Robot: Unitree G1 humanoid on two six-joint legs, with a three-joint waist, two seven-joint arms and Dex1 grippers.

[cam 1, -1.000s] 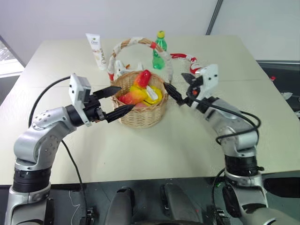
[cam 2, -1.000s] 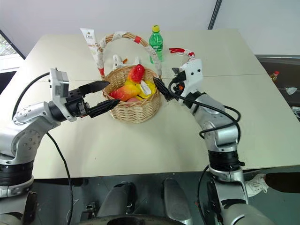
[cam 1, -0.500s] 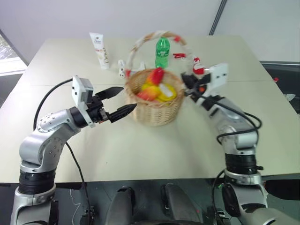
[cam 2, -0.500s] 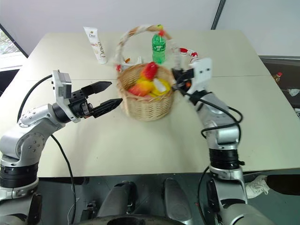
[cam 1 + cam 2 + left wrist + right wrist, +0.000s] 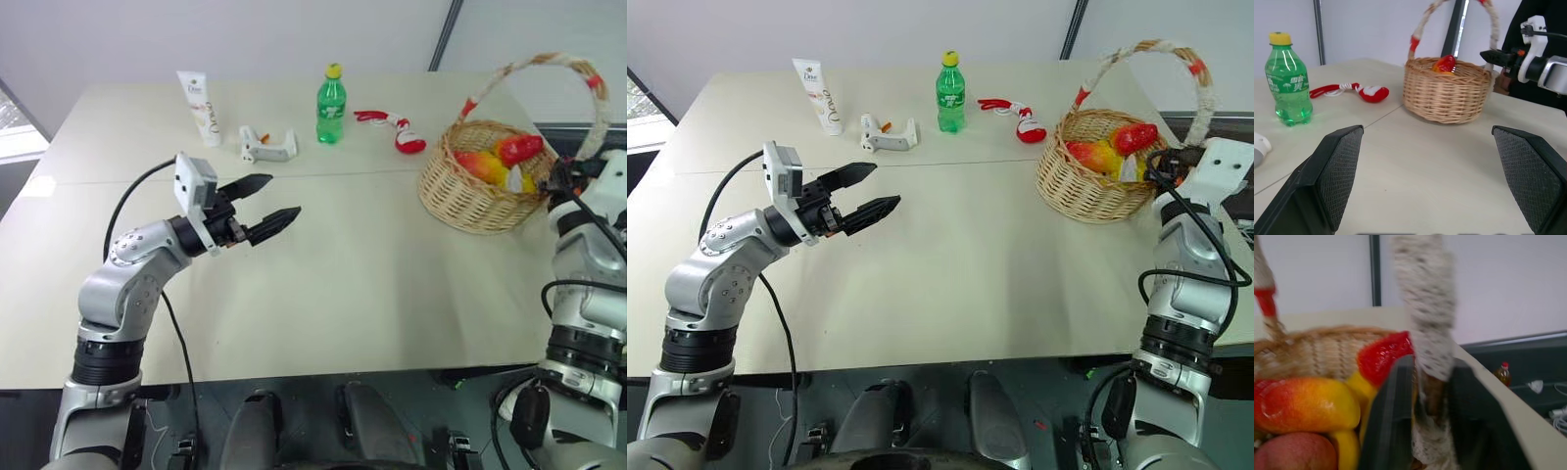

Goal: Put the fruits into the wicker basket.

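Right end effector (image 5: 1422,396) pinches the wicker basket (image 5: 1097,181) at its handle base, fruits (image 5: 1112,149) inside, far across the desk (image 5: 999,264) from the spread left end effector (image 5: 872,191).

green bottle (image 5: 331,103), white tube (image 5: 200,107), white tool (image 5: 266,147) and red-white object (image 5: 397,130) on the table (image 5: 372,294).

Woven wicker basket (image 5: 470,191), glossy fruits (image 5: 485,164)

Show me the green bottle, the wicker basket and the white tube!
green bottle (image 5: 331,104), left eye view, on its green body.
wicker basket (image 5: 460,201), left eye view, on its woven side wall.
white tube (image 5: 816,90), right eye view, on its printed middle.
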